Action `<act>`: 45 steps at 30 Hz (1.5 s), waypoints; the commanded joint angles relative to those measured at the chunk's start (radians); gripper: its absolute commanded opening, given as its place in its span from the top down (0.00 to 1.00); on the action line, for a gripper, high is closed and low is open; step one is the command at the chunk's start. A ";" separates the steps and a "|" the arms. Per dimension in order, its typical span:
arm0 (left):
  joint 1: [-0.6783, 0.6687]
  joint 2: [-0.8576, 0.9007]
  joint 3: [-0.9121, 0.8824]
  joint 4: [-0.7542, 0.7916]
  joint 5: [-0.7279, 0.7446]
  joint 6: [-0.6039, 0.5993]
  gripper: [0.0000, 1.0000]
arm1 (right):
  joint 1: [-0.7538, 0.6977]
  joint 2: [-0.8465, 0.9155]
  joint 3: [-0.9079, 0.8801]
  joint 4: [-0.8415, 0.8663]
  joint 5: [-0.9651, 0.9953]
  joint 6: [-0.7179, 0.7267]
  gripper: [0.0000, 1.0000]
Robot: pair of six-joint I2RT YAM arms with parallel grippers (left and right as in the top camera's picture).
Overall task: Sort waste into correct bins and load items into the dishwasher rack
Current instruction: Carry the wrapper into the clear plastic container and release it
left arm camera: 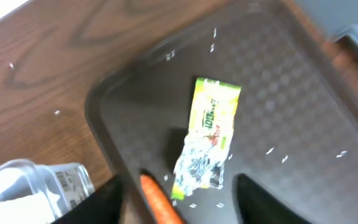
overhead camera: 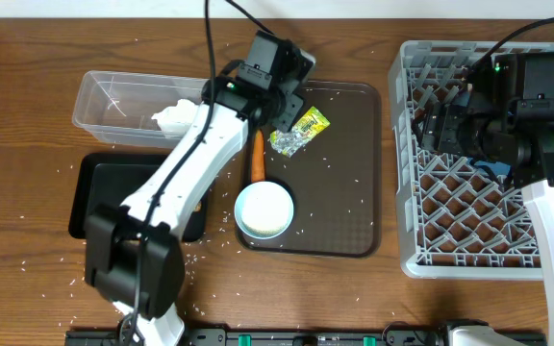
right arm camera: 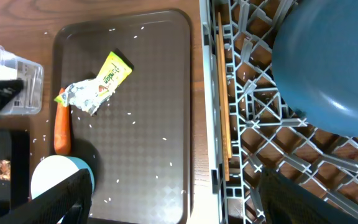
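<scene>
From overhead, the crumpled tissue point(overhead camera: 174, 117) already lies in the clear tub point(overhead camera: 104, 91). The foil wrapper point(overhead camera: 299, 130), carrot point(overhead camera: 257, 161) and blue-lined cup point(overhead camera: 264, 210) wait on the brown tray point(overhead camera: 354, 192), and rice dots the counter point(overhead camera: 27, 115). At the left wrist, the left pincer point(left arm camera: 182, 208) hangs wide open and empty over the half-crumpled yellow-green wrapper. At the right wrist, the right pincer point(right arm camera: 173, 199), spread and empty, hovers over the rack point(right arm camera: 207, 74), where the dark-blue plate point(right arm camera: 334, 68) sits. Much sorting appears left.
</scene>
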 commanded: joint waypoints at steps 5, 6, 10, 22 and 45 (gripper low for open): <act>0.005 0.153 -0.027 -0.015 -0.017 0.103 0.30 | -0.012 -0.001 0.004 -0.013 -0.008 0.011 0.21; 0.006 0.178 -0.027 -0.008 -0.017 0.124 0.29 | -0.012 -0.001 0.004 -0.013 -0.008 0.011 0.21; 0.006 0.253 -0.027 0.016 -0.016 0.128 0.30 | -0.012 -0.001 0.004 -0.019 -0.008 0.011 0.21; 0.003 0.120 0.008 -0.082 -0.016 0.111 0.94 | -0.012 -0.001 0.004 -0.037 -0.008 0.011 0.20; 0.446 -0.068 -0.029 -0.177 -0.082 0.495 0.94 | -0.012 -0.001 0.004 -0.035 -0.008 0.011 0.20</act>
